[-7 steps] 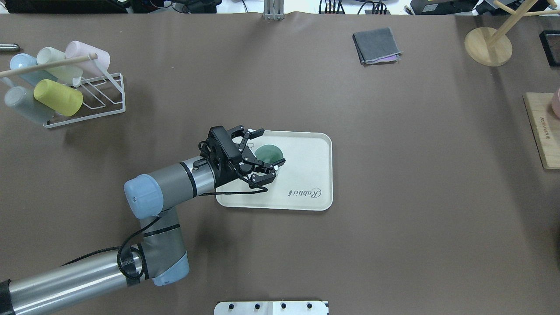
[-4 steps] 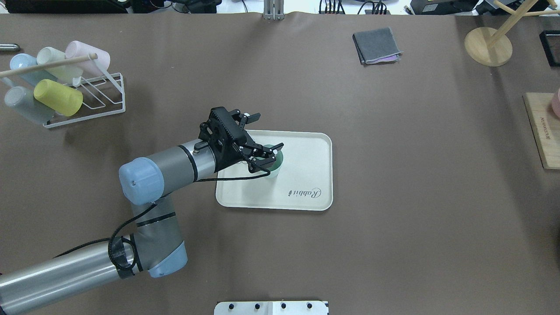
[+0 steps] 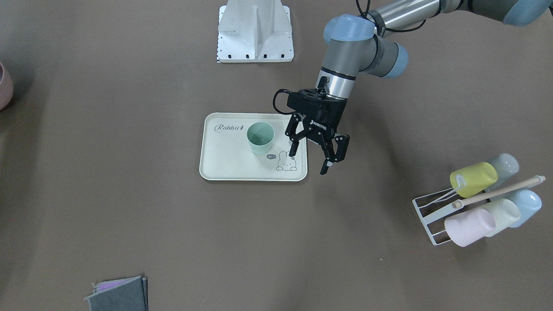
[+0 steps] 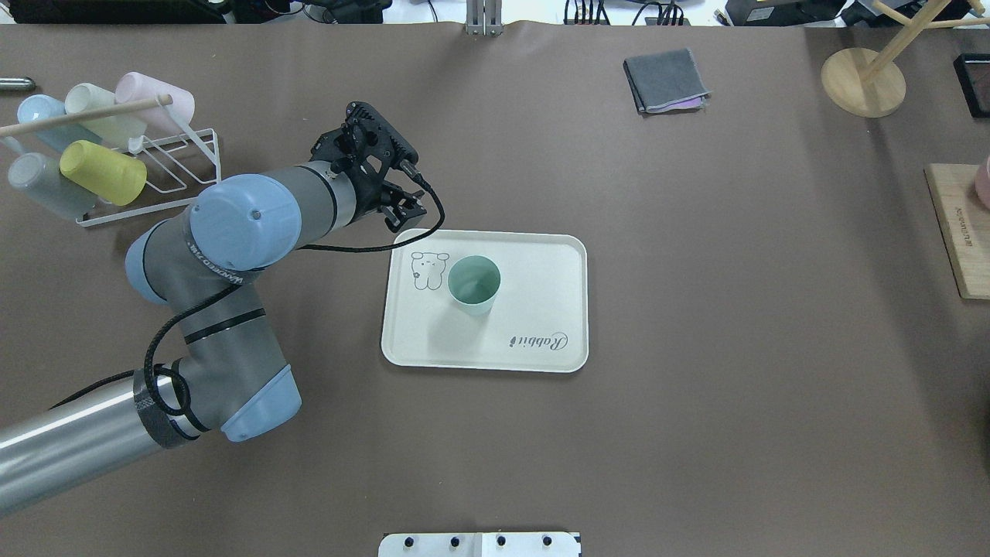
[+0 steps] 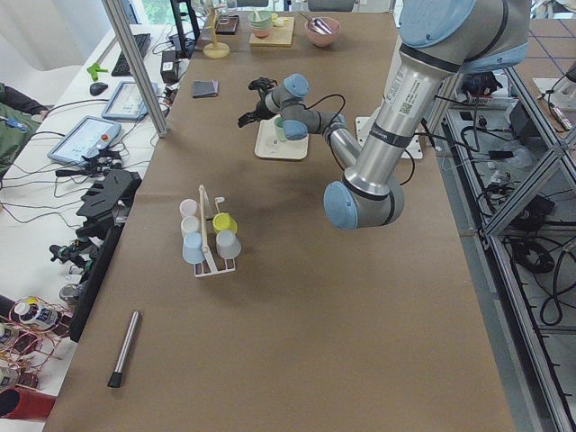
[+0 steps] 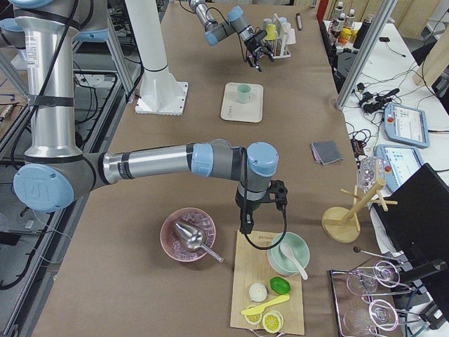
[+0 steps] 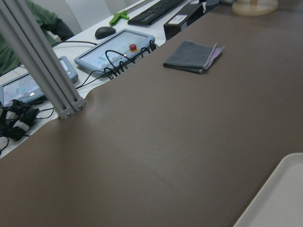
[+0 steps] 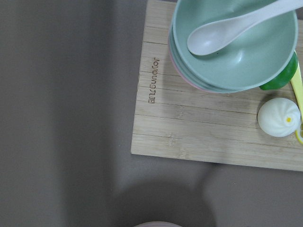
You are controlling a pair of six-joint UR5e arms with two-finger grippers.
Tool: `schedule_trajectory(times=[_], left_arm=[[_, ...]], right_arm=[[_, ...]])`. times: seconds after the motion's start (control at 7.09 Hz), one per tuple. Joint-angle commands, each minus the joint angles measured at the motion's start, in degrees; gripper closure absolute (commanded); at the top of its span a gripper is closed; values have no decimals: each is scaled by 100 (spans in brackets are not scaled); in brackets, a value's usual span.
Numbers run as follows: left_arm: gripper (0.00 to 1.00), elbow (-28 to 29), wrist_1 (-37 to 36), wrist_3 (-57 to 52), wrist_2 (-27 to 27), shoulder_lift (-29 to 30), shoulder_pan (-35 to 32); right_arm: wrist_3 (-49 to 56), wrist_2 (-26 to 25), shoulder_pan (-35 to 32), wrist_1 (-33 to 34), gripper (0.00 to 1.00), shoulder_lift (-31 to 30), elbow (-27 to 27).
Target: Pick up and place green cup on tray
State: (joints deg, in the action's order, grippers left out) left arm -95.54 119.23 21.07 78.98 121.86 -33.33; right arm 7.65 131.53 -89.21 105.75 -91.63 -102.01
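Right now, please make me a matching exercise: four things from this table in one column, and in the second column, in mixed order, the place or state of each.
Column one
1. green cup
2. left gripper
3. yellow cup
4. grey cloth

Column two
A. open, holding nothing, near a corner of the tray
B. folded, flat on the table
C. lying on its side in the wire rack
D. standing upright on the tray

Pairs: 1-D, 2-A, 3-C, 4-B
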Motion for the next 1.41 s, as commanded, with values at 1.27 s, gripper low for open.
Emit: schedule_trajectory(times=[1.27], left_arm=[[2, -377, -2165, -824, 3593, -829, -3124]], right_arm=[[0, 13, 0, 7, 0, -47, 41]])
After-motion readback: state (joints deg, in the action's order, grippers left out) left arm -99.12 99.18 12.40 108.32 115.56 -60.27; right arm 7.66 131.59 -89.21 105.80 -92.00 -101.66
